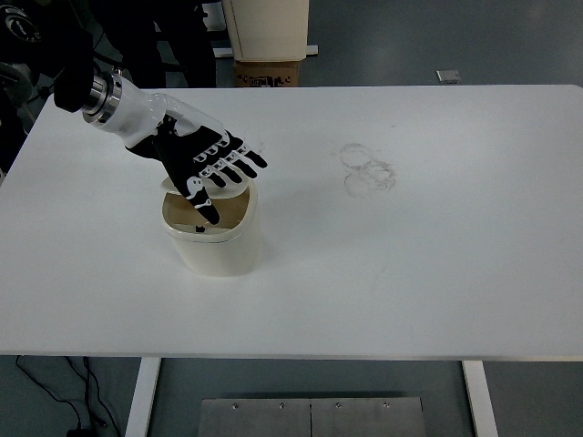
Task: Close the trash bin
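Note:
A small cream trash bin (217,246) stands on the white table (410,273), left of centre. Its flip lid (225,186) is tilted partly down over the opening, with part of the brown inside still showing. My left hand (208,167) reaches in from the upper left and lies flat on the lid, fingers spread and holding nothing. The hand covers most of the lid and its hinge. The right arm does not show.
Faint ring-shaped smudges (368,169) mark the table right of the bin. Beyond the far edge stand a cardboard box (267,71) with a cream cabinet (266,27) on it, and a small grey object (447,76) lies on the floor.

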